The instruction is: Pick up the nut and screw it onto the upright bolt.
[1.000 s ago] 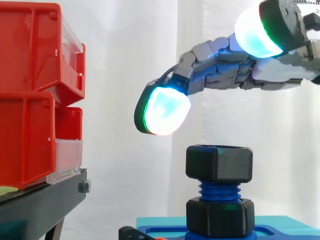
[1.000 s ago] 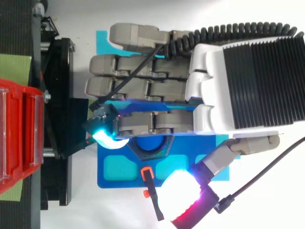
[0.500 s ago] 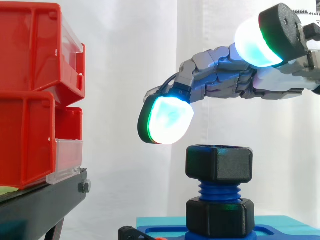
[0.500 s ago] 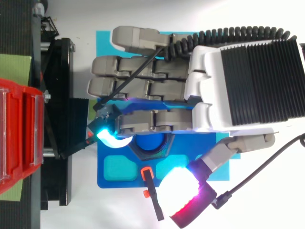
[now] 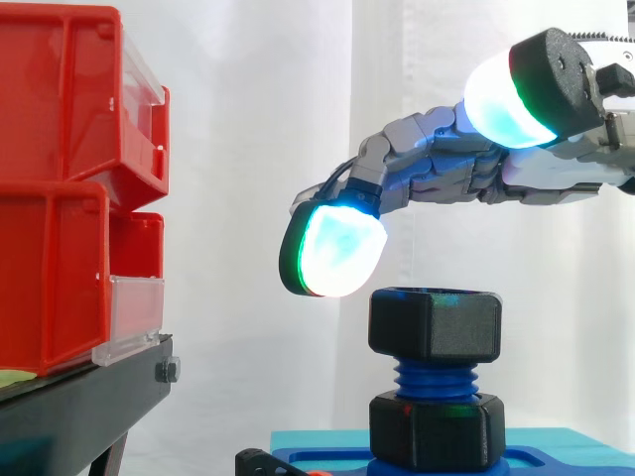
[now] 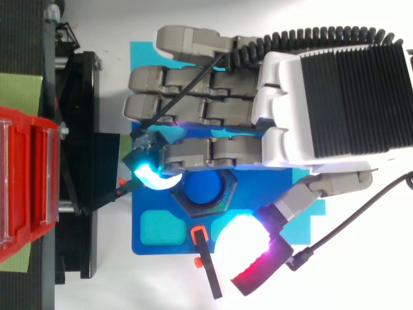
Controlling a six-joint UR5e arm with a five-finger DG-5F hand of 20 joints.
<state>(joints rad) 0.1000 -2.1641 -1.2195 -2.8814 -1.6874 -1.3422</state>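
A black hex nut sits on top of the blue upright bolt, and a second black nut sits lower down at the bolt's foot. From above, the upper nut rings the bolt's blue end. My hand hovers over it, open and holding nothing. One glowing fingertip hangs just above and left of the nut's top edge, apart from it. The thumb pad is raised high on the right and lies on the near side of the nut in the top view.
The bolt stands on a blue base plate laid on a teal mat. A small orange and black clip lies at the plate's front edge. Red bins are stacked on a black stand to the left.
The hand has shifted a little, uncovering more of the nut in the top view. In the side view the glowing fingertip has sunk closer to the nut's top. The nut has not moved.
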